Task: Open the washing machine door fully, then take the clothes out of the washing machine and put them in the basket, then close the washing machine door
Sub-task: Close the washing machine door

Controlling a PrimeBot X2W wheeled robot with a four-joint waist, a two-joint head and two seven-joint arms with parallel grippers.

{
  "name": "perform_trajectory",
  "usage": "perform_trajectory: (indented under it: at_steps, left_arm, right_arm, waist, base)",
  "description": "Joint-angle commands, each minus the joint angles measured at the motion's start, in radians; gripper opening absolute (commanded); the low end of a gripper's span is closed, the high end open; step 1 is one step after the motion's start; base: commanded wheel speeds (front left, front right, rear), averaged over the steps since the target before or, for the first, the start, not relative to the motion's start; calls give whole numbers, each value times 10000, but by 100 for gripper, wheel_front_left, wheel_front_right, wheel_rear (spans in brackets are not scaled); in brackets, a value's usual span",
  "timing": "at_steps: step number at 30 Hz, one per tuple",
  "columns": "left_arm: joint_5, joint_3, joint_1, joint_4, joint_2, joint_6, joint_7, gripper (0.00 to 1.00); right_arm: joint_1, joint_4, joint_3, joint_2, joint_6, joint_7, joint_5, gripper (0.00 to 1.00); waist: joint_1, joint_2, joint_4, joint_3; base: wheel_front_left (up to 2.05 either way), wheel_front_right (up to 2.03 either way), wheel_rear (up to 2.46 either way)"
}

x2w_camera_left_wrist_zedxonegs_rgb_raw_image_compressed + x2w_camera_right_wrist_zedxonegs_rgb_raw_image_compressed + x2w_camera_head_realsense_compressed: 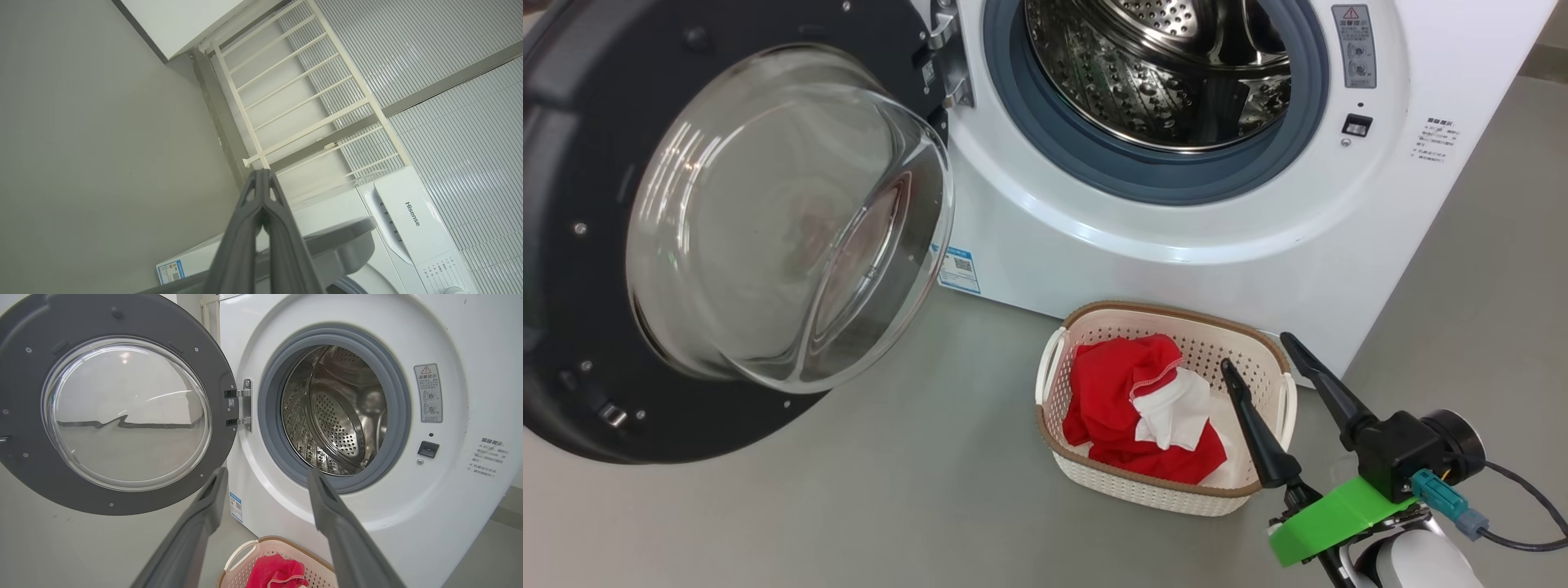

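At the frame's left, the washing machine door (784, 220) stands swung wide, hinge (949, 77) on its right, well apart from the spread right gripper (1256, 351) at lower right by the basket (1176, 314) holding the clothes (1119, 400); the left gripper (261, 175), pressed together, probably sits nearer it.

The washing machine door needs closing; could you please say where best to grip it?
On the washing machine door, grip the dark rim at its free edge, opposite the hinge, probably the best leverage. Come edge-on from that far side with the left gripper, opened first: the rim is flat, the glass bowl bulges.
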Motion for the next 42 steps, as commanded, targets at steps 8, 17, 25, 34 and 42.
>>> perform_trajectory:
  at_steps: [8,17,25,34,42]
  left_arm:
    - [-478,129,-608,1213,1052,-217,1409,0]
    - [-649,-138,-676,1884,1112,-710,2351,0]
    - [-899,-222,-408,1776,881,-1114,3005,0]
    - [-1614,103,243,948,322,-1377,3708,0]
    - [-2121,237,1033,-559,-435,-1164,4330,0]
  right_arm:
    - [-271,-229,237,-10,62,39,-29,100]
    - [-284,-216,254,-9,62,17,-7,100]
    - [-257,-202,221,10,62,-42,29,100]
    - [-248,-144,180,83,62,-110,31,100]
    - [-257,-71,198,166,62,-148,24,100]
  waist:
    - [0,0,-95,105]
    - [0,0,-203,155]
    - [0,0,-210,174]
    - [0,0,-189,191]
    - [0,0,-159,117]
  base:
    - [0,0,0]
    - [0,0,0]
    - [0,0,0]
    - [0,0,0]
    - [0,0,0]
